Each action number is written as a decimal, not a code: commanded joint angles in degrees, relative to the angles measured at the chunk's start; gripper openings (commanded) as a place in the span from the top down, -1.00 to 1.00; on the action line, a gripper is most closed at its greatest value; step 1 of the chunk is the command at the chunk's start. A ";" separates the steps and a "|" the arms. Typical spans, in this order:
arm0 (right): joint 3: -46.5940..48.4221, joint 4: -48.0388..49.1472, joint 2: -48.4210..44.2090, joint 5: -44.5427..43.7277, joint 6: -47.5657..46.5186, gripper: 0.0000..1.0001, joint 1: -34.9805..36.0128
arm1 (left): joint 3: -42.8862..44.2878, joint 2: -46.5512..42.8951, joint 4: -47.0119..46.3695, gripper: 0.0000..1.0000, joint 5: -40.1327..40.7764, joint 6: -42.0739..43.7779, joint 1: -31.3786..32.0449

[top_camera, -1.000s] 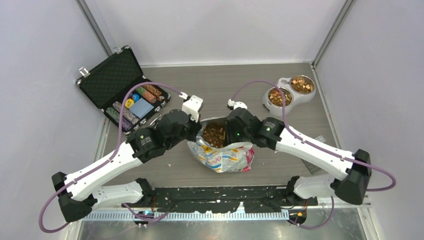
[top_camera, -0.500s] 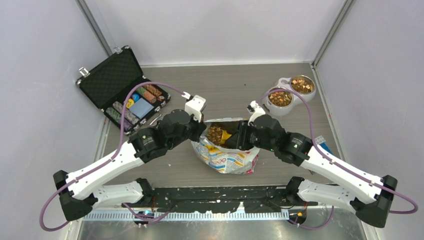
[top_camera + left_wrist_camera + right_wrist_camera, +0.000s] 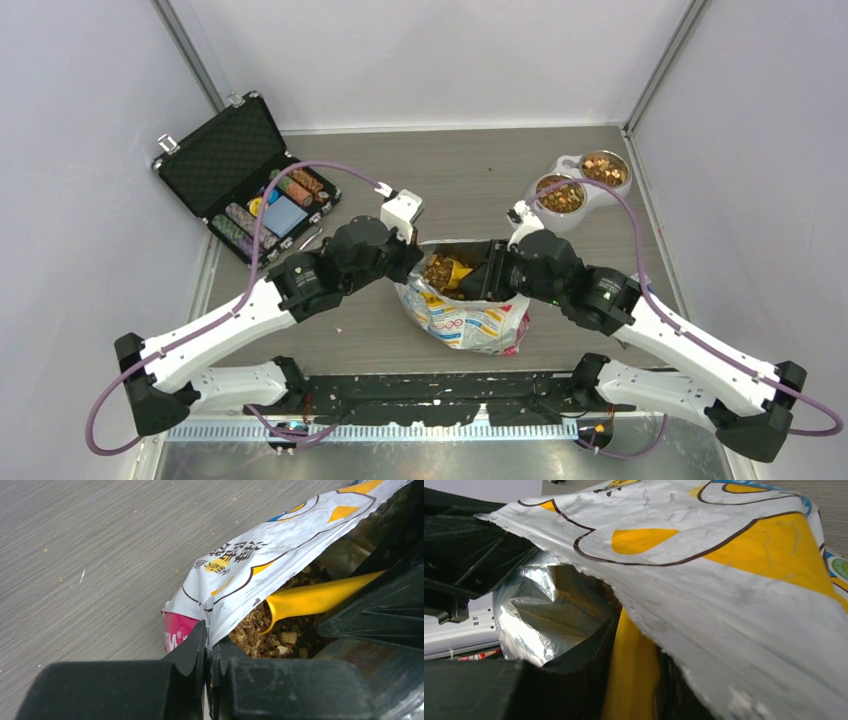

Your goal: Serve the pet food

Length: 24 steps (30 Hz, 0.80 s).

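Note:
A printed foil bag (image 3: 468,318) lies open in the middle of the table, with brown pet food (image 3: 438,272) showing in its mouth. My left gripper (image 3: 408,262) is shut on the bag's left rim (image 3: 220,625) and holds the mouth open. My right gripper (image 3: 488,276) is shut on the handle of a yellow scoop (image 3: 634,675), whose bowl (image 3: 310,600) sits inside the bag on the kibble (image 3: 260,635). The bag's upper wall (image 3: 704,565) drapes over my right gripper.
A white double pet bowl (image 3: 578,184) holding kibble stands at the back right. An open black case (image 3: 240,170) of poker chips stands at the back left. Grey walls close in the table on three sides.
My right arm has risen a little and turned, with the yellow scoop still in the bag's mouth. The bag has slid a little to the right with my left gripper.

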<state>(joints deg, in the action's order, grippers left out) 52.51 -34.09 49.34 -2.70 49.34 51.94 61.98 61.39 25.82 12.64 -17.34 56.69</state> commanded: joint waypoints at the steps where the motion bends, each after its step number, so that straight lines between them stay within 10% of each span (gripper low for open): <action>1: 9.24 9.73 4.13 -0.21 0.25 0.89 -0.99 | 4.79 -1.19 -1.42 1.00 2.39 0.86 -1.49; 24: 13.33 0.03 -0.78 -10.02 0.50 0.90 1.51 | 4.06 -1.89 -1.63 1.00 3.22 1.08 -1.49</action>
<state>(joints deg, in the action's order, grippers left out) 65.04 -41.25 54.15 -7.88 48.29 53.21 62.87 61.91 28.21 14.61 -17.26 55.37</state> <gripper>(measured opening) 0.355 0.041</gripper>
